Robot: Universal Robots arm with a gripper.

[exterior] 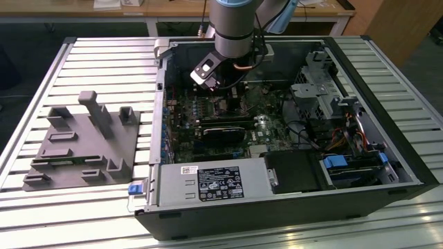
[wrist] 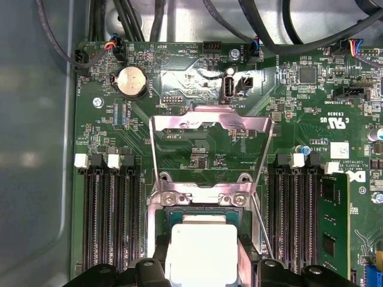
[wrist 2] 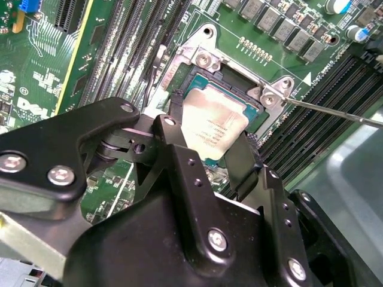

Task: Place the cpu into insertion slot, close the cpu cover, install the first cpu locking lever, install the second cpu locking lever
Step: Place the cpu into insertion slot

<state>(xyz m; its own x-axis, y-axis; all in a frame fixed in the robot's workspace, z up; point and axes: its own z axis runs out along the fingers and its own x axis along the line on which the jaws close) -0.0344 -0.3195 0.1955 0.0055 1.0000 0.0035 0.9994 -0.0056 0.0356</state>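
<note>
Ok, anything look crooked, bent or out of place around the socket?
Nothing stands out. The cpu is held square in the gripper over the insertion slot, and the cpu cover is swung open and looks undamaged.

In the second wrist view the claw (wrist 2: 210,140), closed on the cpu (wrist 2: 212,122), covers the chip's near edge and much of the insertion slot (wrist 2: 200,75). Whether the cpu is seated in the slot cannot be told. A thin locking lever (wrist 2: 335,112) runs out past the picture's edge.

In the first wrist view the cpu face is washed out to white and cut off by the picture's edge. The memory slots (wrist: 111,227) are cut off likewise.

In the exterior view the arm (exterior: 235,31) passes out at the upper edge. Its wrist stands in front of the insertion slot and the cpu.
</note>
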